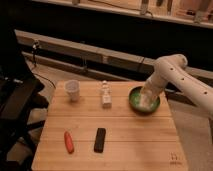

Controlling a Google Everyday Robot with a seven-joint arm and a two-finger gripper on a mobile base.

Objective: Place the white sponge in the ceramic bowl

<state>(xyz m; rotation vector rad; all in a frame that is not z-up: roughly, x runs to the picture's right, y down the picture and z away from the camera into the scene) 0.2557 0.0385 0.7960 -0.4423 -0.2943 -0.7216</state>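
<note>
First, wooden table (125, 156): a pale plank top seen from in front and above, bearing everything listed below.
Ceramic bowl (131, 98): green and round, standing upright at the far right of the table, close to the back edge.
Robot arm (176, 75): white and jointed; it enters from the right side of the view, bends above the bowl's far right side and drops steeply toward it.
Gripper (146, 97): at the arm's lower end, held above the bowl's rim, over the middle of the bowl.
Gripper state: more than half open and still opening; cannot tell whether it has hold of anything, since its end blends into the pale mass beneath it.
White sponge (140, 104): a whitish patch inside the green bowl, within the rim.
Sponge against gripper: directly below the gripper's end, with no gap visible; whether it rests on the bowl's floor or hangs from the gripper cannot be told.
White cup (73, 90): upright at the far left of the table, well apart from the bowl.
Small white bottle (105, 94): upright between the cup and the bowl, nearer the bowl.
Orange-red carrot-shaped item (69, 141): lying flat near the front left.
Black oblong bar (100, 139): lying flat just right of the orange-red item, not touching it.
</note>
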